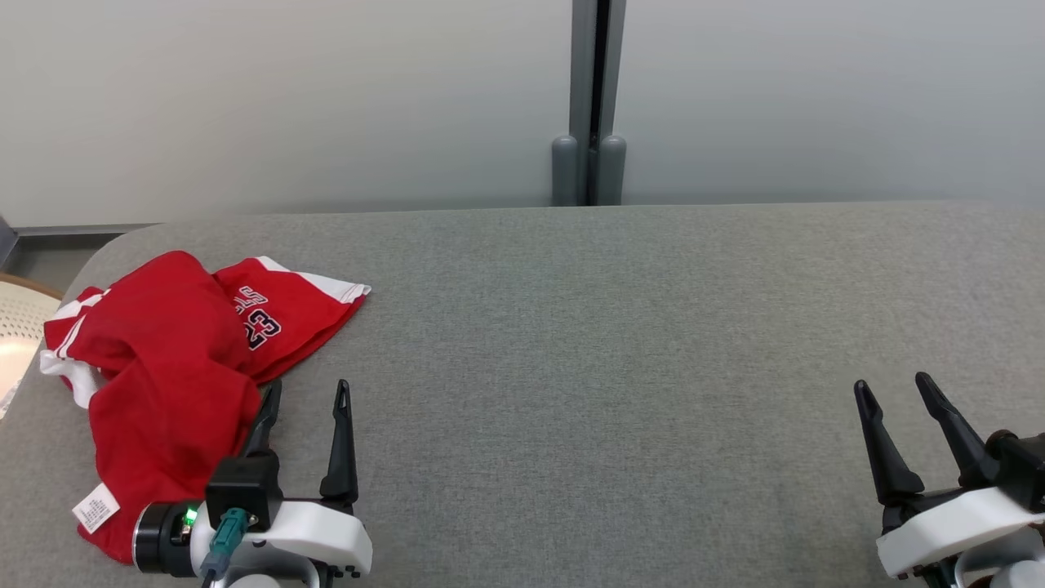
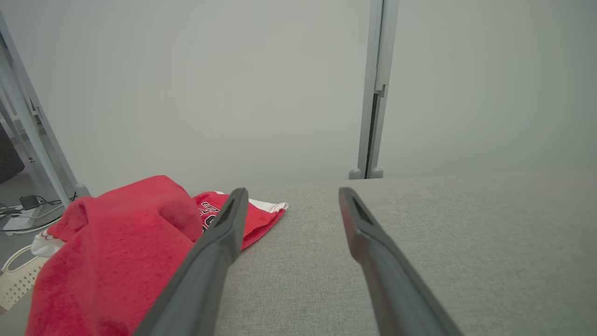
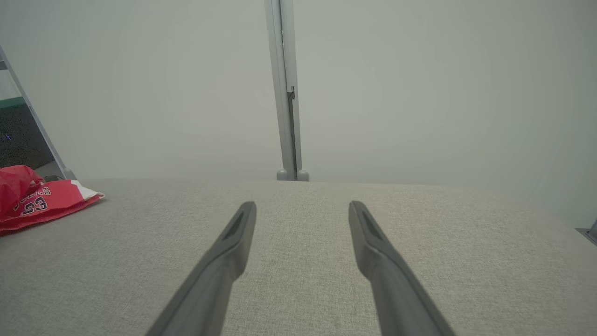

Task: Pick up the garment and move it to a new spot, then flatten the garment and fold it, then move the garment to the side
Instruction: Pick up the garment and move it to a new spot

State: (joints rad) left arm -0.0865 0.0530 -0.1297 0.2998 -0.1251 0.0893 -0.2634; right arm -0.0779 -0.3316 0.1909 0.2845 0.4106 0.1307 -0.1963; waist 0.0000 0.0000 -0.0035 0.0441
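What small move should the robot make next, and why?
Probably slide the left claw to its left, over the red garment, and lower it to grasp. Both claws stand open and empty; the garment lies crumpled at the left end of the grey surface, beside the left claw, far from the right claw.

Left gripper (image 1: pixel 309 390): two long, tapering matte-black plastic fingers (image 1: pixel 340 445) set in a glossy white moulded housing (image 1: pixel 322 531). On its left side sit a square black block (image 1: pixel 242 490), a teal cable plug (image 1: pixel 229 523), a small green light (image 1: pixel 190 516) and a black-and-silver wrist ring (image 1: pixel 155 537). Right gripper (image 1: pixel 891 384): matching dark fingers (image 1: pixel 886 457), a white shell (image 1: pixel 947 524) and a dark boxy mount (image 1: pixel 1020 469)
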